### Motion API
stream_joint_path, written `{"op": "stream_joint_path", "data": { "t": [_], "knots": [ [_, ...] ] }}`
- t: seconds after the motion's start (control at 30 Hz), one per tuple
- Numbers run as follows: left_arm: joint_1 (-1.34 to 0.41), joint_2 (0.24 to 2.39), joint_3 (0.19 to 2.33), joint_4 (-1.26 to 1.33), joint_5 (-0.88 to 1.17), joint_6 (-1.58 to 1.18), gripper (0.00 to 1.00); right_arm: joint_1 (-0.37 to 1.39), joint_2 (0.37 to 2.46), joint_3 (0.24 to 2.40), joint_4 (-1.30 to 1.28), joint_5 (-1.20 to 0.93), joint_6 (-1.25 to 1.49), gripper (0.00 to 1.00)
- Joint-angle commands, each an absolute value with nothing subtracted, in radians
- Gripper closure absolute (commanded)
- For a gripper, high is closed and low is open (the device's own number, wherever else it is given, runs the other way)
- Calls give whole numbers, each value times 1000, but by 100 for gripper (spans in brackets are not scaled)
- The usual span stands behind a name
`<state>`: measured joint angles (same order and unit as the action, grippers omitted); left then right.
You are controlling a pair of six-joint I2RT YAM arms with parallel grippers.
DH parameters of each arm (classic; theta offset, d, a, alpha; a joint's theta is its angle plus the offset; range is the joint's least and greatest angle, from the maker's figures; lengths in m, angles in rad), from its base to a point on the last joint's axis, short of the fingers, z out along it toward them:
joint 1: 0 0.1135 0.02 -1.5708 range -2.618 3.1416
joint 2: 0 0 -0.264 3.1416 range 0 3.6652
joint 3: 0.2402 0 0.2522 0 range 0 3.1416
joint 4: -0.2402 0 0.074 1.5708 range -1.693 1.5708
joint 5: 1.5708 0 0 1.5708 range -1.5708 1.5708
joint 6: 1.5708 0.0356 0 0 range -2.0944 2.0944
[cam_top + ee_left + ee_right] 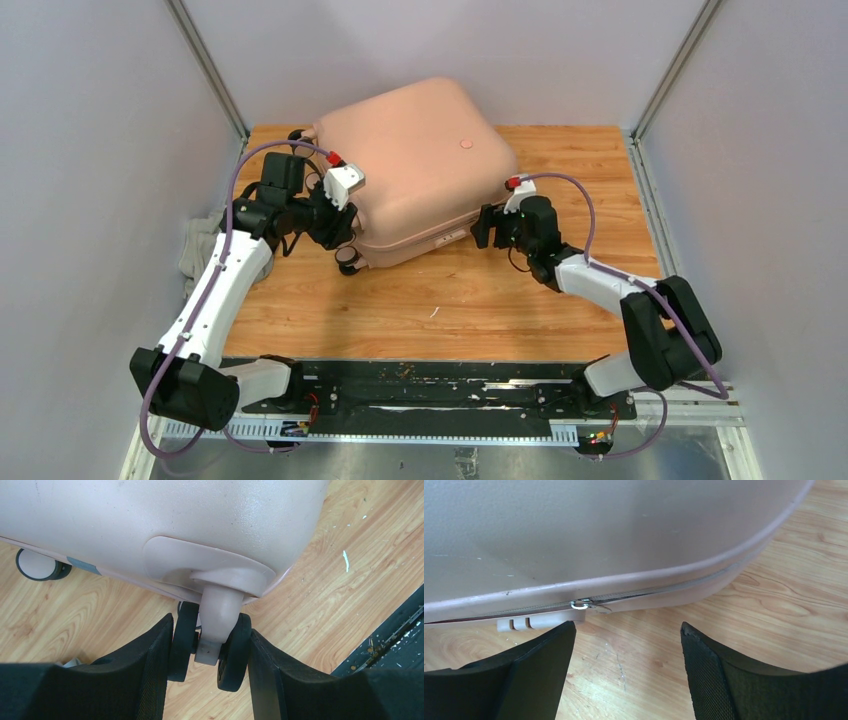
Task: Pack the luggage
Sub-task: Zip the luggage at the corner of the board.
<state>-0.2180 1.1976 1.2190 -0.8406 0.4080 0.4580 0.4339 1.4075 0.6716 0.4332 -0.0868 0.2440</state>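
Note:
The luggage, a pale pink hard-shell suitcase, lies closed and flat on the wooden table, turned at an angle. My left gripper is at its near left corner, shut on a black double spinner wheel; both fingers press the wheel's outer faces. My right gripper is open and empty at the near right side, low over the table. In the right wrist view the right gripper faces the zipper seam, just short of the metal zipper pull. A pink slotted tab sits left of the pull.
A grey cloth lies at the table's left edge beside my left arm. A second wheel shows further along the shell. The black mounting rail runs along the near edge. Walls and metal posts close in the left, right and back.

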Motion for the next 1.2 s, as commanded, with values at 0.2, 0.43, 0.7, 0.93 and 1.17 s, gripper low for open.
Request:
{"op": "stream_joint_path", "data": {
  "t": [0.2,0.43,0.7,0.93,1.17],
  "knots": [
    [-227,1154,1282,-751,417,432,100,446,1500,759,516,-179,222,35],
    [-227,1149,1280,-754,411,435,100,446,1543,786,547,-226,227,64],
    [-227,1148,1272,-756,414,434,100,445,1522,760,577,-217,226,79],
    [-227,1146,1266,-755,404,437,100,447,1485,753,571,-232,220,100],
    [-227,1157,1268,-754,407,433,100,544,1471,775,480,-210,171,100]
  ]
}}
